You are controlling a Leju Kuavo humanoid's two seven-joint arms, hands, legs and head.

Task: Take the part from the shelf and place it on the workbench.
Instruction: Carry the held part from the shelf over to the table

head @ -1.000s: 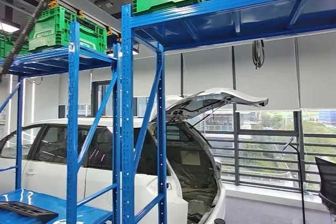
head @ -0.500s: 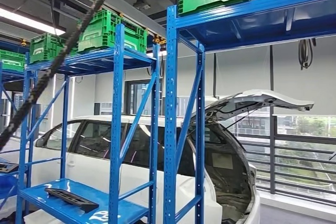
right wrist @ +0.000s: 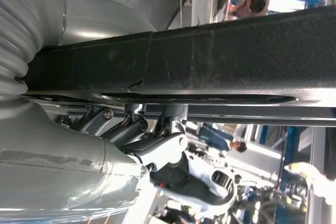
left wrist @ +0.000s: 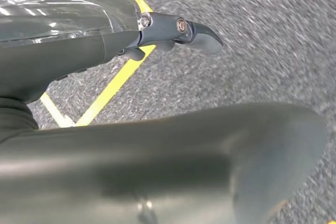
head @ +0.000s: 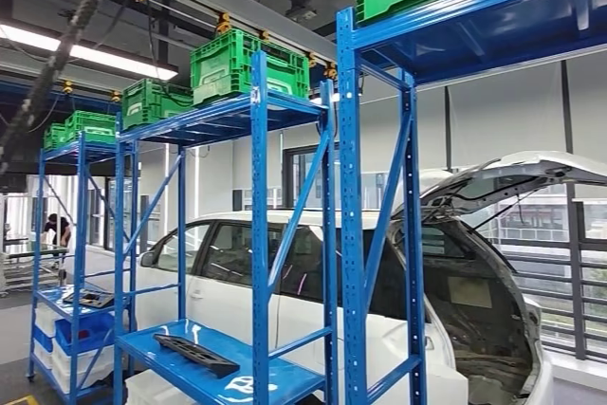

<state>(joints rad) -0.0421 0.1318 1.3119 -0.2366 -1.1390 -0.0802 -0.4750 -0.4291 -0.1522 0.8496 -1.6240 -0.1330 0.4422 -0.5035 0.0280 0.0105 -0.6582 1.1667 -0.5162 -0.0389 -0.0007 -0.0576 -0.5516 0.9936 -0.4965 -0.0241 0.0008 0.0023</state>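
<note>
Tall blue steel shelving racks (head: 259, 234) stand in a row before a white hatchback car (head: 401, 329) with its tailgate raised, green slatted plastic crates (head: 240, 64) lined along their top shelves. A long, flat black plastic part (head: 194, 354) lies on the low blue shelf of the middle rack, and a similar dark part (head: 87, 299) rests on a shelf of the rack further back. A person (head: 56, 230) bends over a table in the far background.

In the right wrist view, the robot's right hand (right wrist: 158, 148) grips a long black bar-shaped part (right wrist: 190, 59), which runs across the frame with the dark fingers (right wrist: 130, 129) folded under it. In the left wrist view, the left hand (left wrist: 166, 30) hangs over grey speckled floor (left wrist: 253, 40) marked with yellow tape lines (left wrist: 115, 82); one dark finger (left wrist: 200, 32) points outward, nothing in it, though whether the fingers are spread cannot be told.
</note>
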